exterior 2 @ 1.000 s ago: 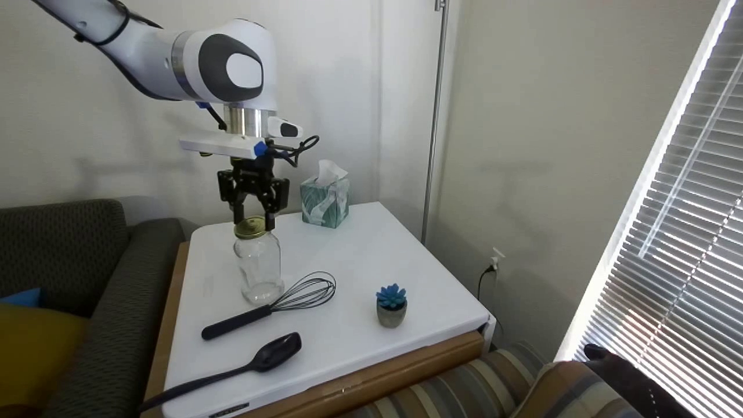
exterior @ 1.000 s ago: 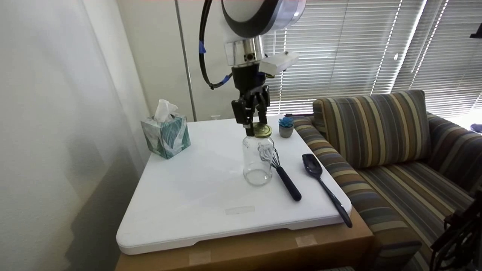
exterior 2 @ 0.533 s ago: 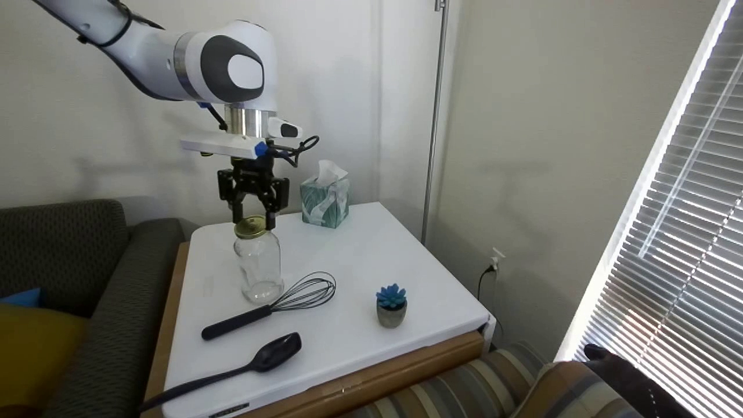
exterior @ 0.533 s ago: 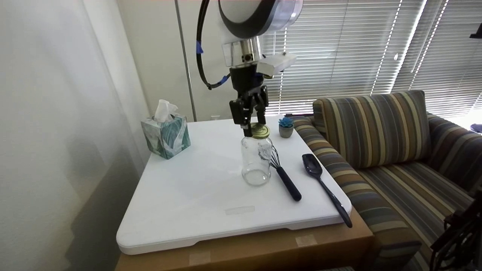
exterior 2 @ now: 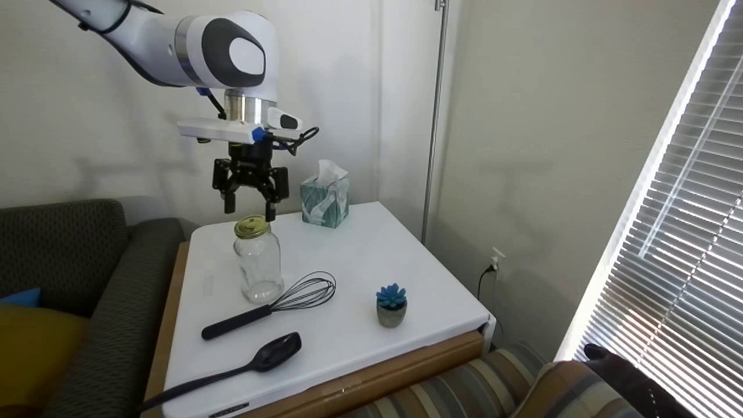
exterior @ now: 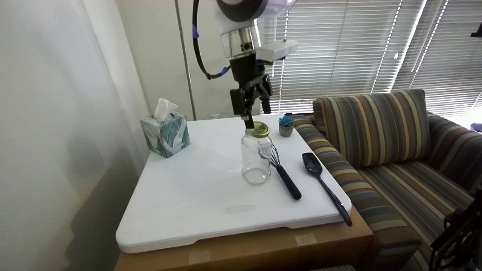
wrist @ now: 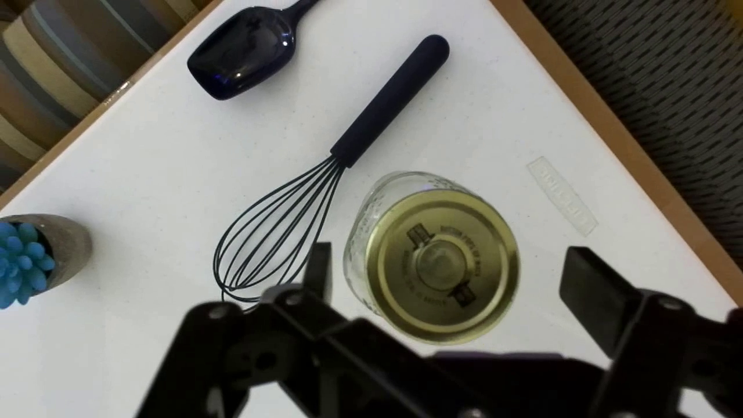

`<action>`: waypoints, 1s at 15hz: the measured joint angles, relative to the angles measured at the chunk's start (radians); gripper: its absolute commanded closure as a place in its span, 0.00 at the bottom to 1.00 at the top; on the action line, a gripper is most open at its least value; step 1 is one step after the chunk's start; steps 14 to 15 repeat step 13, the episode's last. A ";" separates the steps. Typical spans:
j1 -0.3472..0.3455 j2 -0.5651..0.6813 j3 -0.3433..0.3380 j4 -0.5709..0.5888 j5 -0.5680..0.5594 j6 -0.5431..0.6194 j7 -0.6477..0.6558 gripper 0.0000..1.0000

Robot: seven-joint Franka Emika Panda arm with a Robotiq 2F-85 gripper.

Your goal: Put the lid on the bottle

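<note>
The yellow-green lid (exterior 2: 252,227) rests on the mouth of the bottle (exterior 2: 259,264), a clear glass jar standing upright on the white table. From above, in the wrist view, the lid (wrist: 426,217) covers the whole mouth, and part of the glass bottle (wrist: 357,255) shows beside it. Just over the lid, my gripper (exterior 2: 250,209) is open, its fingers spread wider than the lid. A gap shows on both sides between the lid and the fingers (wrist: 598,296), and nothing is held. Whether the lid is screwed tight cannot be seen.
A black whisk (exterior 2: 239,323) lies close beside the jar, with a dark spoon (exterior 2: 277,352) further out. A potted blue succulent (exterior 2: 391,313) and a teal tissue box (exterior 2: 324,203) also stand on the table (exterior: 180,210). A striped armchair (exterior: 371,131) adjoins one edge.
My gripper's fingers have spread away from the lid, and the arm has risen a little. The lid has stayed on the jar.
</note>
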 measured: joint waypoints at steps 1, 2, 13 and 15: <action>0.002 -0.005 0.000 0.018 0.000 -0.024 0.007 0.00; 0.005 -0.012 0.000 0.038 0.000 -0.052 0.016 0.00; 0.041 -0.097 -0.001 0.152 0.001 -0.249 0.096 0.00; 0.041 -0.097 -0.001 0.152 0.001 -0.249 0.096 0.00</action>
